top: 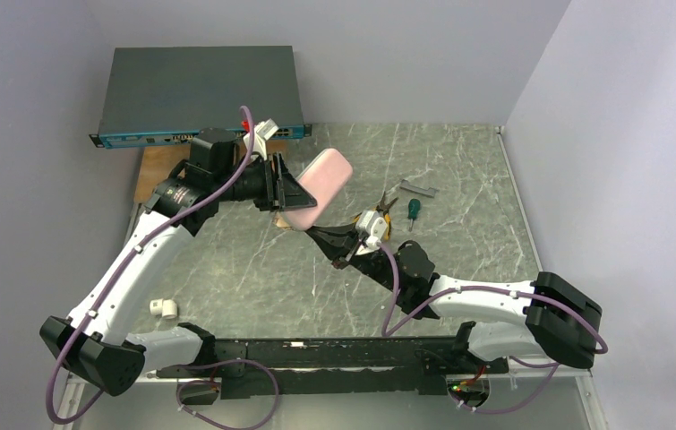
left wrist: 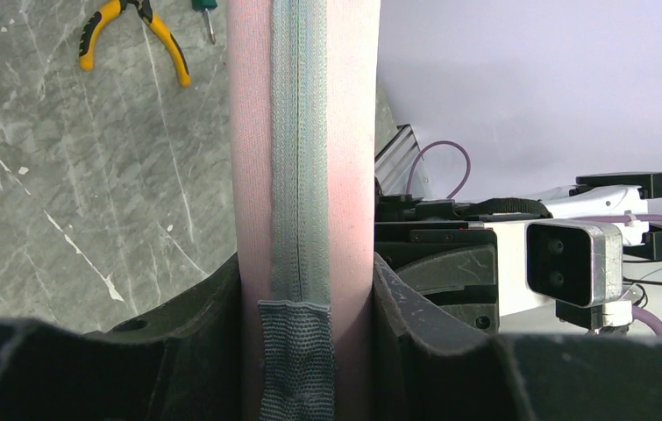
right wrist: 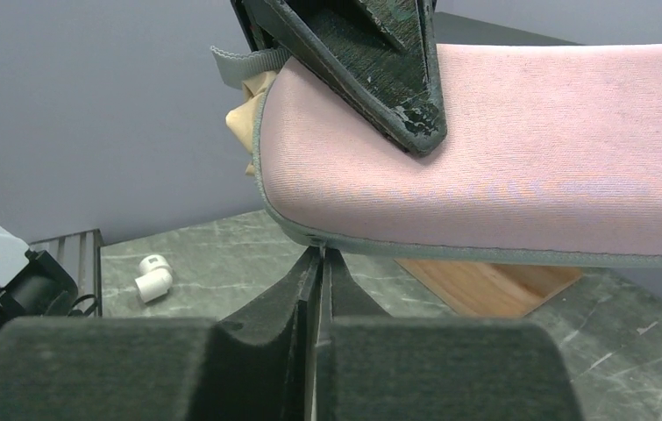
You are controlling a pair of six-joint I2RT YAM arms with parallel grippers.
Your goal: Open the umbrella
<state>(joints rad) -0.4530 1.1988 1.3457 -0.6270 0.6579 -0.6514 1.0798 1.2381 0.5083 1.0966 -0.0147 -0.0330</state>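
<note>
Clearly the umbrella (right wrist: 241, 114) is not free yet: it sits inside the pink case (top: 325, 175), and only a little tan fabric shows at the end of the case. The left gripper (top: 285, 193) holds this case in the air above the table (top: 459, 179), with one finger on each long side and the grey zip (left wrist: 296, 132) between them. The right gripper (right wrist: 319, 263) has its jaws almost together, and its tips meet the grey edge under the case. Whether they really pinch the edge or a zip puller cannot be seen.

Several things could go wrong. The edge is thin, so the right tips could slip off when they pull. The cloth is soft, so the case could slide or turn inside the left fingers. The tan fabric lies near the zip, so it could catch in the teeth and block it. The two grippers are also very close, so a small wrong move could knock them together. If the case opens suddenly, the umbrella could drop to the table.

No brand or label can be read on the case. The blue front of the dark box (top: 200, 90) has marks, but they are too small to read.
</note>
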